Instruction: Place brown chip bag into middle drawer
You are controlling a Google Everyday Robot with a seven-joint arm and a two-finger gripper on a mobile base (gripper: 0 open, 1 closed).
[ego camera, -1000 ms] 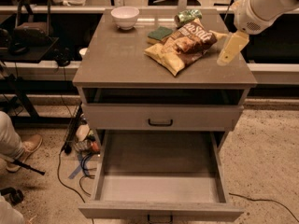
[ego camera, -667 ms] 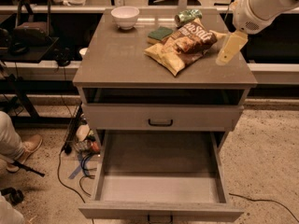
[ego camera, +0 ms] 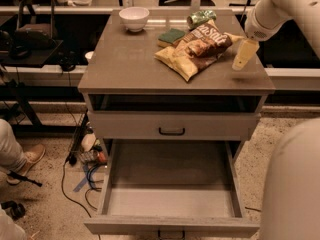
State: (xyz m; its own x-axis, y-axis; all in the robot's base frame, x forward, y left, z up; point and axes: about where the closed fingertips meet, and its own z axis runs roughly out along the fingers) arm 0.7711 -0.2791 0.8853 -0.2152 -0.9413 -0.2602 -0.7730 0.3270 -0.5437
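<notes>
Progress is at the reaching stage, by my reading. The desk (ego camera: 125, 69) has its drawer (ego camera: 170, 201) pulled fully out below the front edge, floor bare, so the opening is done. The bag (ego camera: 197, 46) is not yet picked up. It lies flat on the desk top, right of middle and nearer the front edge than the back. Grasping, lifting, carrying forward over the front edge and lowering into the drawer are all left.

The arm (ego camera: 280, 6) reaches in over the back right corner. The gripper (ego camera: 245, 55) hangs by the right edge, just beside the bag's right end and apart from it, holding nothing. Whether it is set wide or narrow I cannot tell.

Between top and drawer sits the upper drawer (ego camera: 172, 125), shut, so it does not block the drop. A white bowl (ego camera: 134, 18) stands at the back edge, left of middle, well apart from the bag. A sponge (ego camera: 171, 35) lies just beside the bag's left end, perhaps touching it, and a can (ego camera: 201, 18) lies on its side at the back edge, right behind the bag. Either could be nudged during the grasp. Cables (ego camera: 82, 179) lie on the floor off the left edge, out of the way.
</notes>
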